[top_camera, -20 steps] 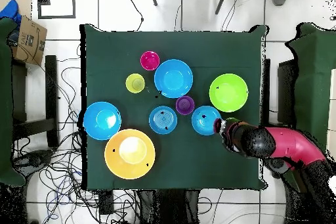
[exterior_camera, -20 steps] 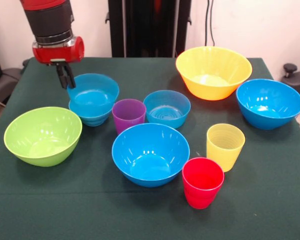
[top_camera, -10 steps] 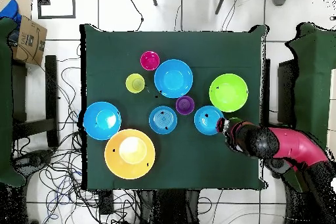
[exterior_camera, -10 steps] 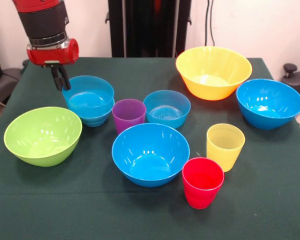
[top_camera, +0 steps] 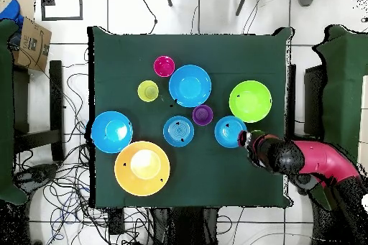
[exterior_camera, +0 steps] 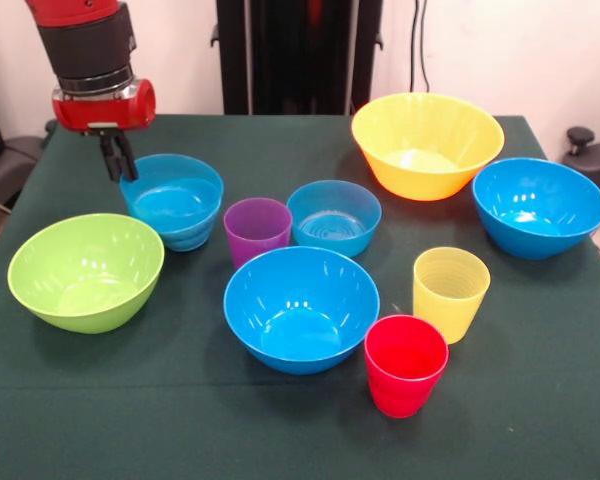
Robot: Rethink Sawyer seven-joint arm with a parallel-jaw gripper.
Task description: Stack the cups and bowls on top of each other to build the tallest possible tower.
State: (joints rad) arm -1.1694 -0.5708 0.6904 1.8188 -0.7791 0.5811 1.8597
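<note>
Front view. All cups and bowls upright, mouths up, on the dark green table (exterior_camera: pixel 540 400). Landmark: the large glossy blue plastic bowl at the centre (exterior_camera: pixel 301 308), empty. Right of it and nearer the camera, a ribbed red plastic cup (exterior_camera: pixel 405 364); just behind that, a ribbed yellow plastic cup (exterior_camera: pixel 450 293). Behind the centre bowl, a ribbed purple plastic cup (exterior_camera: pixel 257 230) and a small translucent blue plastic bowl (exterior_camera: pixel 334 216), both empty. Far right of it, another large blue plastic bowl (exterior_camera: pixel 538 207); behind that, the very large yellow plastic bowl (exterior_camera: pixel 427 144). Left of it, the large lime green plastic bowl (exterior_camera: pixel 86 270), empty. Behind-left, a short tower: a small blue plastic bowl nested in another (exterior_camera: pixel 172 200). Red and black arm coming straight down, black gripper (exterior_camera: pixel 115 160) at that stack's far-left rim, fingers close together, holding the upper bowl by its rim.

Overhead view. Same centre blue bowl (top_camera: pixel 190 85). Nested blue stack (top_camera: pixel 229 131) below-right of it, beside the lime green bowl (top_camera: pixel 250 101). Arm reaching in from the lower right, gripper (top_camera: pixel 243 139) at the stack's edge.
</note>
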